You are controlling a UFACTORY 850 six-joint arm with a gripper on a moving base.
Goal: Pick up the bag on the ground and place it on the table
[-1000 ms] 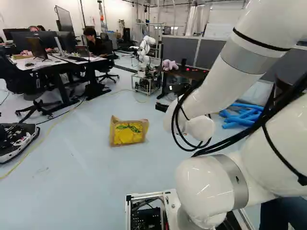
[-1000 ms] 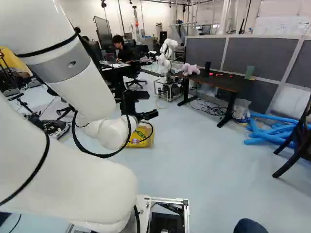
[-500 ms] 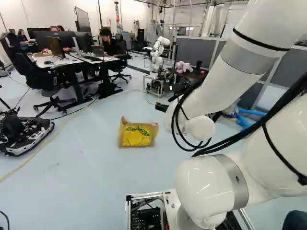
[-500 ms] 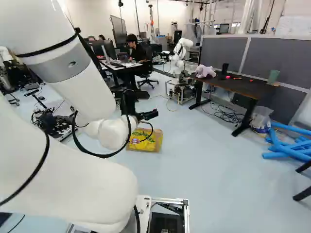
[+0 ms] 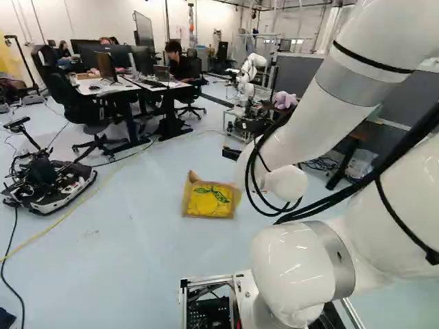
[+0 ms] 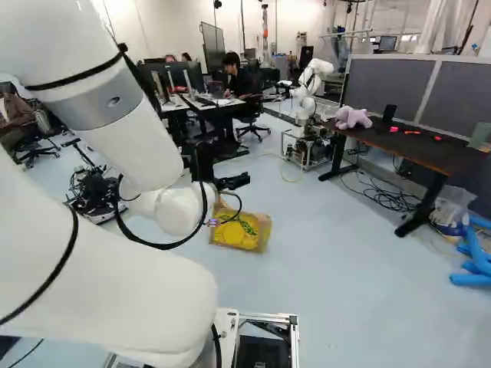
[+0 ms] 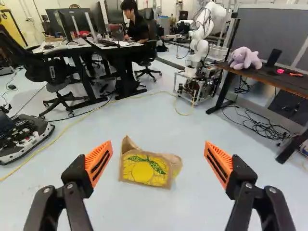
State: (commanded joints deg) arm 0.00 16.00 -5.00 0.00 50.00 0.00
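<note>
Across the left base view runs a smooth, pale blue-grey floor (image 5: 137,267), and on it sits the brown paper bag with a yellow fruit print and green leaves (image 5: 211,200), beside the white jointed arm (image 5: 309,130). Beyond the bag, a thin yellow cable (image 5: 40,233) crosses the floor, passing a low black-and-white wheeled machine (image 5: 58,195) at the left. Farther back, a black office chair (image 5: 82,113) stands by a white-topped desk (image 5: 120,87) with dark monitors.

In the right base view, the arm partly covers the bag, and the black gripper with orange pads (image 6: 232,182) shows past the arm's white wrist. To the right stands a dark-topped table (image 6: 406,146) with a lilac plush toy (image 6: 353,117) and small red pieces on top. Grey partition panels (image 6: 383,84) rise behind it, black cables (image 6: 387,198) lie tangled beneath, and blue foam tubes (image 6: 472,280) lie at the right edge. Another robot (image 6: 311,77), also white, stands near the table's far end.

In the wrist view, the gripper (image 7: 159,144) is released, fingers spread wide. The bag is on the floor ahead, between their lines but apart from both.
</note>
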